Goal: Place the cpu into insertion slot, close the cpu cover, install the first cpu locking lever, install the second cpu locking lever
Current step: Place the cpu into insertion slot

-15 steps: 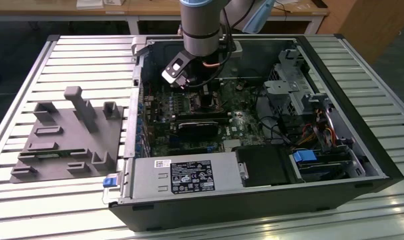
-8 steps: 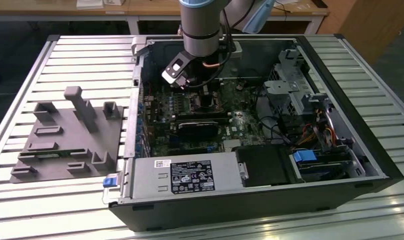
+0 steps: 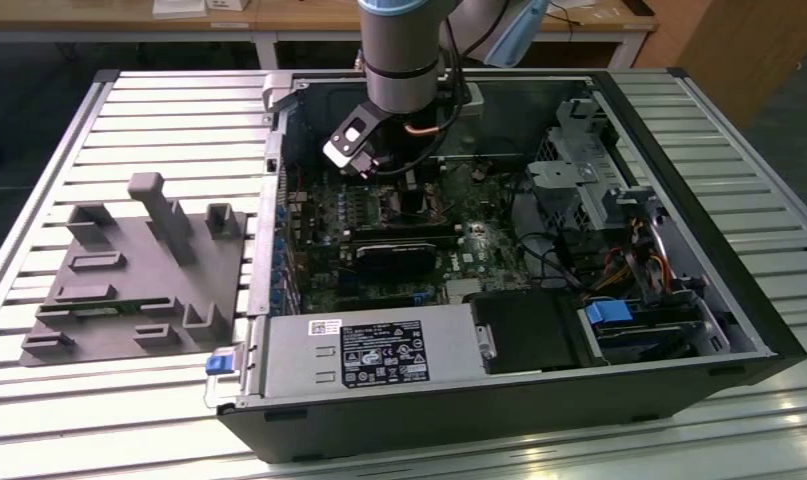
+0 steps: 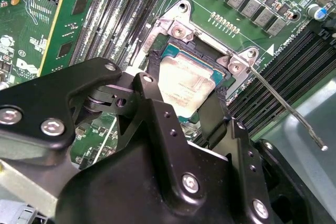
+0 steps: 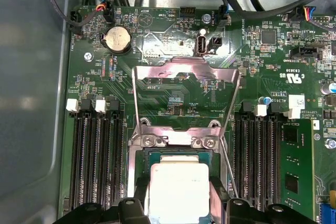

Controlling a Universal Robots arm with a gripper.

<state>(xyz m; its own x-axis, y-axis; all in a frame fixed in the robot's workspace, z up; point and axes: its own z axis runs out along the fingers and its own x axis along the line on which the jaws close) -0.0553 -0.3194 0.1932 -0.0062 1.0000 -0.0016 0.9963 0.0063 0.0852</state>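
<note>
The cpu (image 4: pixel 184 85) is a silvery-tan square chip lying level in the insertion slot (image 4: pixel 176 27), with its teal edge showing along the rim. My gripper (image 4: pixel 184 98) is shut on it, one black finger against each of two opposite sides. In the first wrist view the cpu (image 5: pixel 179 187) sits between the same fingers (image 5: pixel 140 200) in the insertion slot (image 5: pixel 176 140). The cpu cover (image 5: pixel 184 67) stands swung up and open behind the slot. A thin locking lever (image 4: pixel 286 108) sticks out, unlatched. In the exterior view my gripper (image 3: pixel 383 170) is down inside the computer case.
Long black memory slots (image 5: pixel 97 156) flank the socket on both sides. A black block (image 3: pixel 396 255), the power supply (image 3: pixel 376 355) and a drive cage (image 3: pixel 603 190) crowd the case. A grey fixture (image 3: pixel 136 270) lies on the slatted table at the exterior view's left.
</note>
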